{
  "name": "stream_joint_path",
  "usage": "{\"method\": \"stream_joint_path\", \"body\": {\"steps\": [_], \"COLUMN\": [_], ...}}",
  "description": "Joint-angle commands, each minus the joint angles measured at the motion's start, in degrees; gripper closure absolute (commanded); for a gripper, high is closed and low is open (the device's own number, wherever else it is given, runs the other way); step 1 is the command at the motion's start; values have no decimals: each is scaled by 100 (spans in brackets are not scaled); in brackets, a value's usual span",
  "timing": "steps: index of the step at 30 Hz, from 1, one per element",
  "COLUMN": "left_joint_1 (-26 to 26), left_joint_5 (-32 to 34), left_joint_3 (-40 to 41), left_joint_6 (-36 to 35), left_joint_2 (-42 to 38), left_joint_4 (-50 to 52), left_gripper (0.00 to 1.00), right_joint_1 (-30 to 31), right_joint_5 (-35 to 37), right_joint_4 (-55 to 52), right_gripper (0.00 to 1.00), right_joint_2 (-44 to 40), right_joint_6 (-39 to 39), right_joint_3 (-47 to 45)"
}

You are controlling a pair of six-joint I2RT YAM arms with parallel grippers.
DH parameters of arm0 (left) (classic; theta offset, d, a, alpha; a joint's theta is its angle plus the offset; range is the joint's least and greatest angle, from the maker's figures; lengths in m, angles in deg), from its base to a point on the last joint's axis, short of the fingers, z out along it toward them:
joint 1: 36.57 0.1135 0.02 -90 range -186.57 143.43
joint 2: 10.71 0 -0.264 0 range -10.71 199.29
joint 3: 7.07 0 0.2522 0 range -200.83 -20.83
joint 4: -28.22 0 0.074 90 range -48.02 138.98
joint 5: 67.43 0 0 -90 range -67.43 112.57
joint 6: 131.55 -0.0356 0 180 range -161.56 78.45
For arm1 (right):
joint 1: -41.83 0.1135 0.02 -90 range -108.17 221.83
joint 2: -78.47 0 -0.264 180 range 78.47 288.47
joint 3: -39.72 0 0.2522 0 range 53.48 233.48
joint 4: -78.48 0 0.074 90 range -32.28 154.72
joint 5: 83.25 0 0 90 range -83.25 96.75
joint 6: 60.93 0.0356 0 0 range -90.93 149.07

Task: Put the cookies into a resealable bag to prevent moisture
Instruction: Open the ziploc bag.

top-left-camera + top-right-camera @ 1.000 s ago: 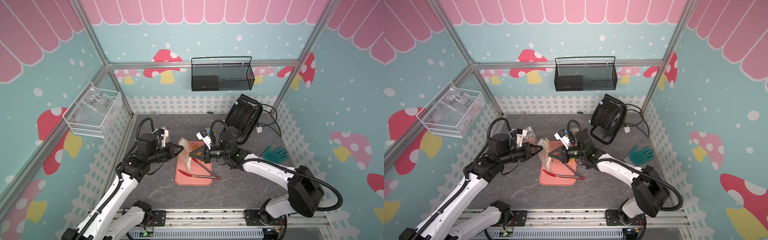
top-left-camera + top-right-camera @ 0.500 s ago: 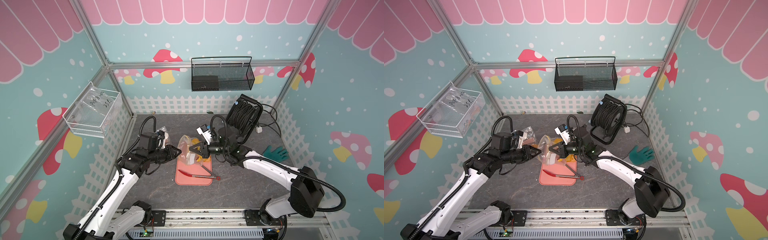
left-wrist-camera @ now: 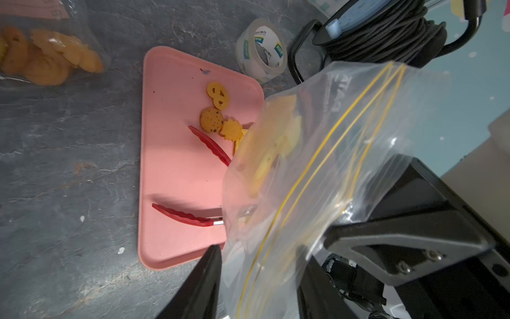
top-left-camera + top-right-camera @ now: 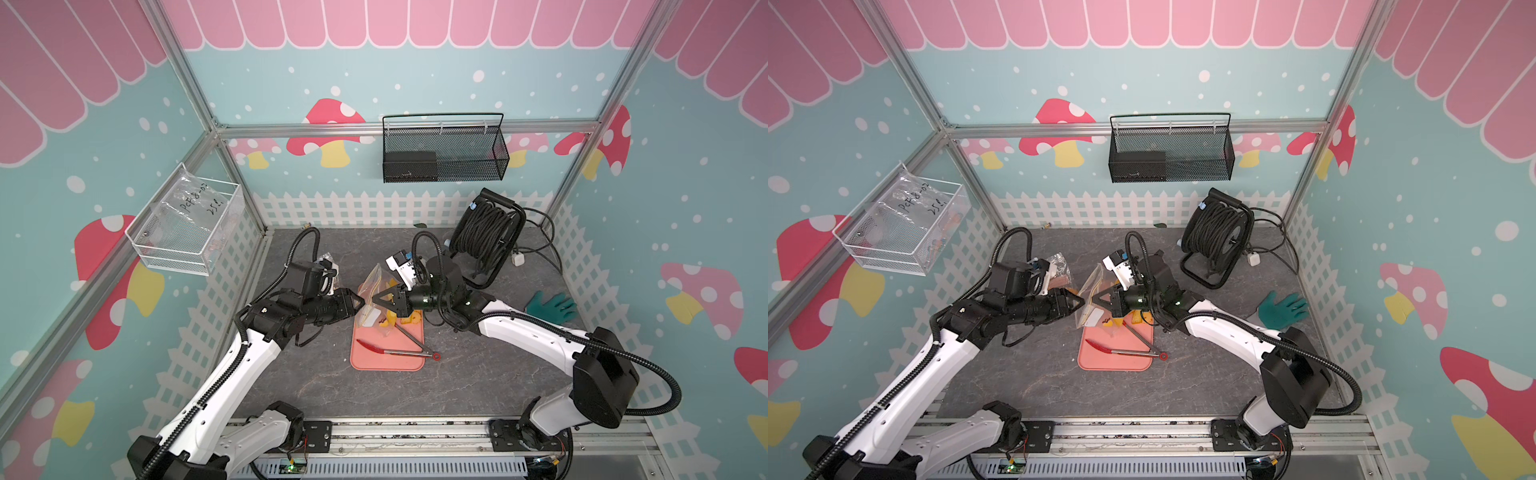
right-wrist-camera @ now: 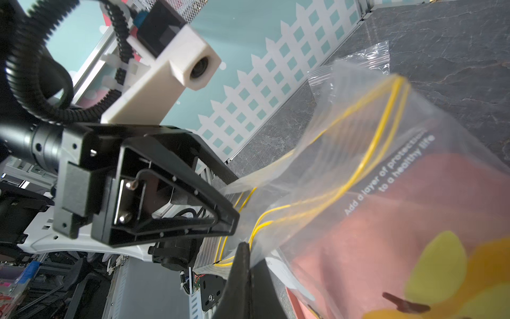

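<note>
The resealable bag (image 4: 371,286) is clear with a yellow zip strip and hangs above the far end of the pink tray (image 4: 386,359). My right gripper (image 5: 244,246) is shut on its zip edge. My left gripper (image 3: 260,258) faces it, jaws apart, with the bag's (image 3: 317,154) edge lying loosely between the fingers (image 3: 212,265). In both top views the two tips nearly meet, left gripper (image 4: 1082,300) against right gripper (image 4: 1094,300). No cookies show inside the bag. A few cookies (image 3: 215,110) lie on the tray (image 3: 171,116).
Red-tipped tongs (image 4: 395,352) lie across the tray. A second clear bag of yellow snacks (image 3: 41,59) lies by the left arm. A tape roll (image 3: 262,51), cable reel (image 4: 486,241) and green glove (image 4: 550,306) stand to the right. Wall baskets (image 4: 187,226) (image 4: 444,153) hang above.
My left gripper was shut on the bag's edge and has opened. Both arms shifted a little, keeping the bag above the tray.
</note>
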Motion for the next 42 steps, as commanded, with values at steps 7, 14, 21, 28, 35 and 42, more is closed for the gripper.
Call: {"method": "stream_joint_path", "body": {"steps": [7,14,21,28,35,42], "left_joint_1": [-41,-117,-24,-66,-594,-537], "left_joint_5": [-92,148,299,864,1119,906], "left_joint_3": [-687,-1077,-1339,-1894,-1257,-276], "left_joint_6": [-819,-1299,-1265,-978,-207,-61], "left_joint_2": [656,1004,818,666,561,710], "left_joint_4": [494,1014,1274,2219,1956,853], "left_gripper": [64,76,98,99,99,99], "right_joint_1": [54,53,18,9,71,156], "right_joint_5": [-155,-104,714,1074,814,684], "right_joint_4": [124,74,-732,-1035,-794,600], "right_gripper": [100,100,100,100,100,96], "right_joint_2": [18,-48,-62,262,1014,1319], "right_joint_6": [52,26,-332,-484,-635,-397], "right_joint_3": [157,163,235,403,681,192]}}
